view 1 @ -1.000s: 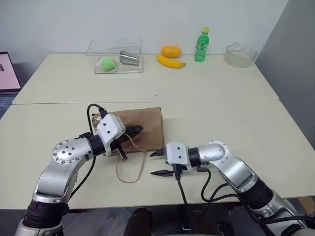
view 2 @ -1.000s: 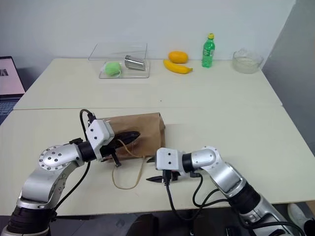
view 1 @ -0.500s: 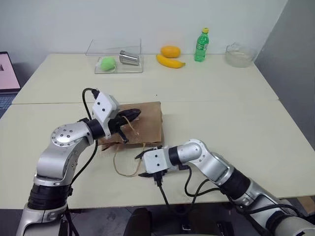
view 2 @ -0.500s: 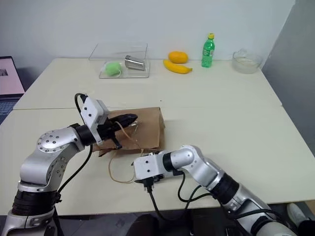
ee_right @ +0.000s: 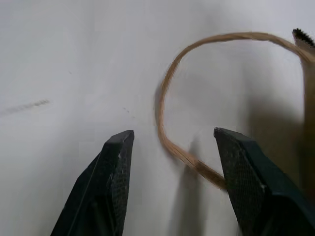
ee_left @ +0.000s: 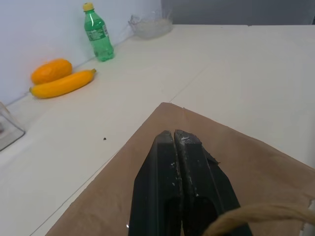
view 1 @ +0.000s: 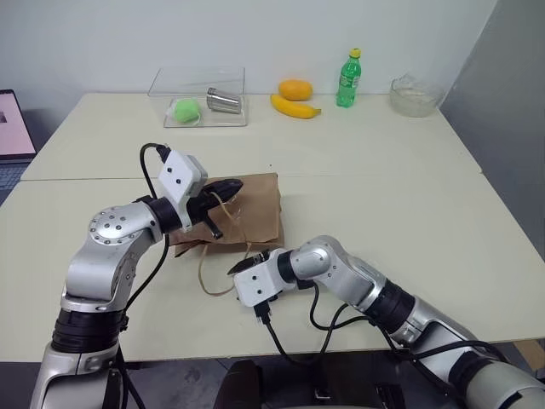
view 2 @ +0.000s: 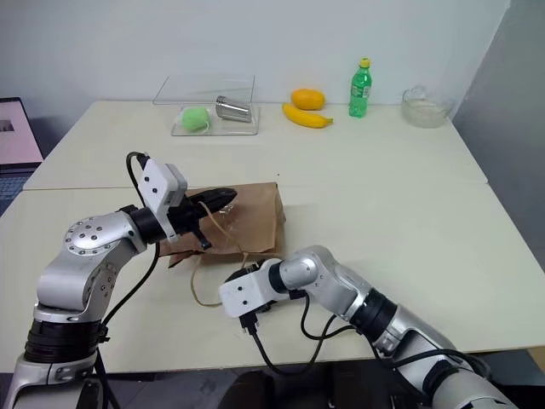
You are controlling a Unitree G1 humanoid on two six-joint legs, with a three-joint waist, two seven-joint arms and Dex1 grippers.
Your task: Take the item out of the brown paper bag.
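One brown paper bag (view 1: 230, 213) lies flat on the table (view 1: 409, 213), and the ketchup bottle cannot be made out anywhere, so whether it sits inside cannot be told. The left end effector (view 1: 228, 187) hangs over the bag's upper face with its fingers (ee_left: 189, 162) pressed tightly together; a tan string handle (view 1: 223, 204) loops over them near their base, but whether it is pinched there cannot be told. The second string handle (ee_right: 167, 123) trails off the bag's mouth onto the table, and the right end effector (view 1: 239, 267) sits just beside it, fingers (ee_right: 110, 182) spread apart, holding nothing, with the loop lying between and ahead of them. Well beyond the left end effector, at the table's far edge, stand a clear tray (view 1: 200, 102) with a green ball (view 1: 185, 108) and a metal cup (view 1: 224, 100), a banana (view 1: 295, 106), an orange fruit (view 1: 295, 88), a green soda bottle (view 1: 347, 78) and a glass bowl (view 1: 415, 95).
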